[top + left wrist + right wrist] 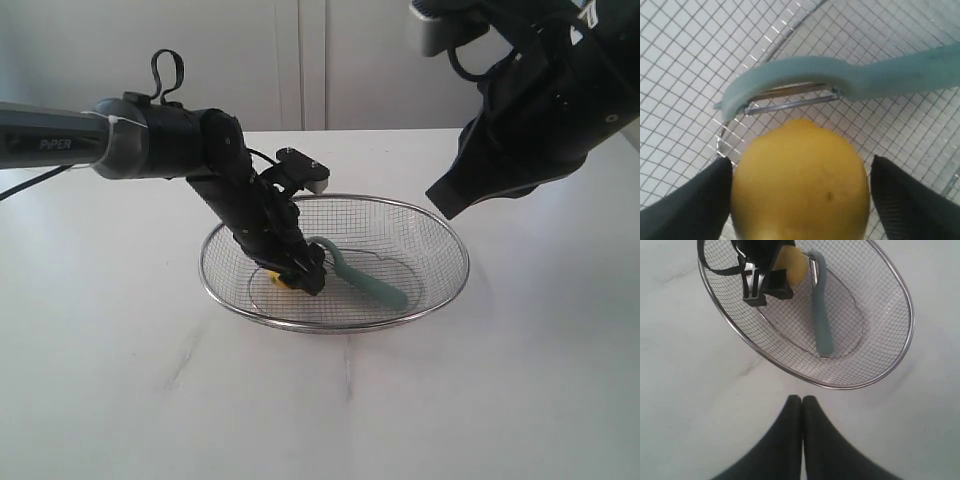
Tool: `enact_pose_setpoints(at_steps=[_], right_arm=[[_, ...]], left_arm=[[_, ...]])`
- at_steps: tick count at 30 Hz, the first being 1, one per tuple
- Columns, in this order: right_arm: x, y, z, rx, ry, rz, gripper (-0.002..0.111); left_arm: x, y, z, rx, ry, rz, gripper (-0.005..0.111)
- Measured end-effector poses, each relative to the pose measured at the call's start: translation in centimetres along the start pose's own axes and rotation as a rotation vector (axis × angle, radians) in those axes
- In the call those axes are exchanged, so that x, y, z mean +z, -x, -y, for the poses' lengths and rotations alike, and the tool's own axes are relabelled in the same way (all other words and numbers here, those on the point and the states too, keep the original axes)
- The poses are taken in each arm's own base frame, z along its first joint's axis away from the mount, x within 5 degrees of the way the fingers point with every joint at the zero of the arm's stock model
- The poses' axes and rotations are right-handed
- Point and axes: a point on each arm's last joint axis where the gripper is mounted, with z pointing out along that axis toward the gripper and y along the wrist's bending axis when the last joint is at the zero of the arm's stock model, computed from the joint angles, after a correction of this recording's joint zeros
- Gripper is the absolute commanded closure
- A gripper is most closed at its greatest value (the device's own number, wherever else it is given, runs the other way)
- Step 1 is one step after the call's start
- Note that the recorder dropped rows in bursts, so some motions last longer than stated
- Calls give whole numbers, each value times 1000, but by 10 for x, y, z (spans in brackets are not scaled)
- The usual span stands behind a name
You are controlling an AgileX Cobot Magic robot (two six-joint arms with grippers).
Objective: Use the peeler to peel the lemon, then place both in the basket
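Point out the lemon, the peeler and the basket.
lemon (800, 185), left wrist view, middle of its yellow skin.
peeler (821, 315), right wrist view, midway along its teal handle.
basket (405, 225), exterior view, bare mesh of its far wall.

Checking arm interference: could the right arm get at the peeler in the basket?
Probably yes: the peeler lies in the basket with its handle free; the left gripper crowds only its head, at the lemon. The right gripper is shut, so must open.
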Motion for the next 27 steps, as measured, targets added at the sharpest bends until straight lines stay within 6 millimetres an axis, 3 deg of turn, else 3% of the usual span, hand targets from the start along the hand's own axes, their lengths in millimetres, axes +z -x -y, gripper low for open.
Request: enact_pose_setpoints(at_steps=[8,18,21,27], right_arm=[[0,0,0,0,2,-5,108],[0,0,0,0,2,-5,108],[0,0,0,0,2,-5,108],[0,0,0,0,2,-5,108]], left_arm=[[-25,10,3,8,17,64,25],[-86,25,14,45,47,174,27],[-108,25,19,75,55,172,36],[-151,16,29,150,72,110,65]])
